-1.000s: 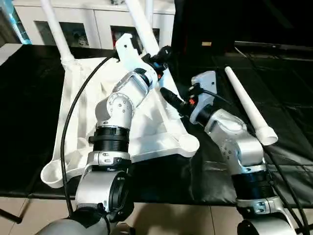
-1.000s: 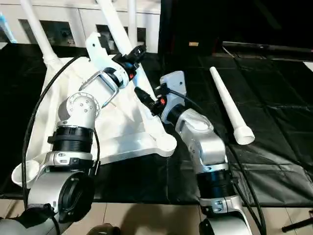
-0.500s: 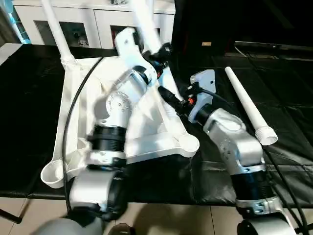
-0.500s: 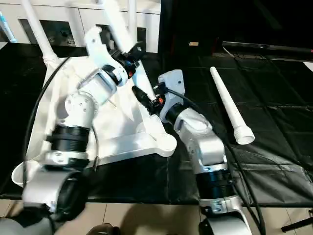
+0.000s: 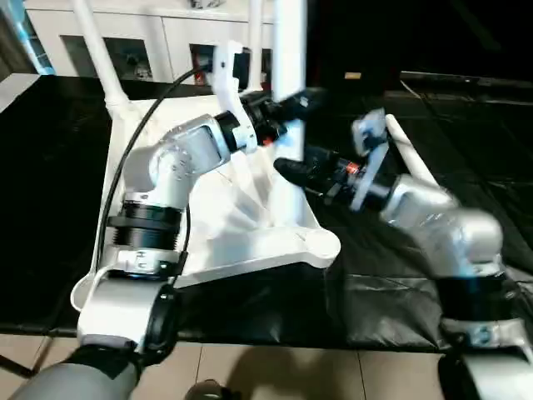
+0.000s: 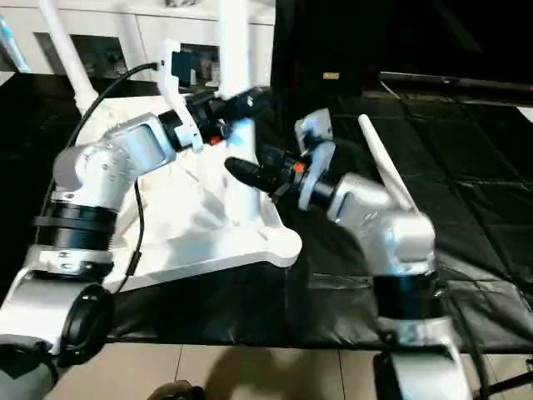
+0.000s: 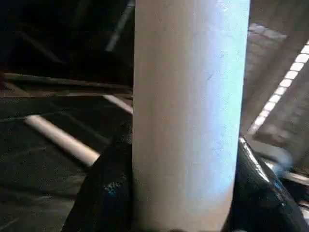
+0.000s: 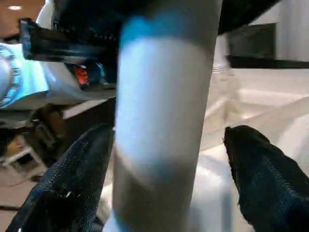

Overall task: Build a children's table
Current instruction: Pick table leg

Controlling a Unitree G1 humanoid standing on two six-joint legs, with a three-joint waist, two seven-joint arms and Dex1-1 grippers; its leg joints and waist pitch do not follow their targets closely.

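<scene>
The white table top (image 5: 216, 208) lies underside up on the black mat. One white leg (image 5: 289, 50) stands upright, its lower end on the top's right rim, just behind the front right corner socket (image 5: 321, 244). My left gripper (image 5: 293, 104) is shut on this leg (image 7: 188, 106) partway up. Lower down, my right gripper (image 5: 287, 171) is open around the same leg (image 8: 159, 121), with a gap between the leg and each of its fingers (image 8: 72, 183). Another leg (image 5: 97, 58) stands in the back left socket. A loose leg (image 6: 375, 148) lies on the mat, partly behind my right arm.
A white glass-door cabinet (image 5: 166, 33) stands behind the table top. Black mat (image 5: 466, 133) stretches to the right of the loose leg. The mat's front edge and the light floor (image 5: 291, 375) lie close below my arms.
The held leg has swung from tilted to upright, with my left arm swinging round. My right gripper has opened around the leg and its arm has shifted right.
</scene>
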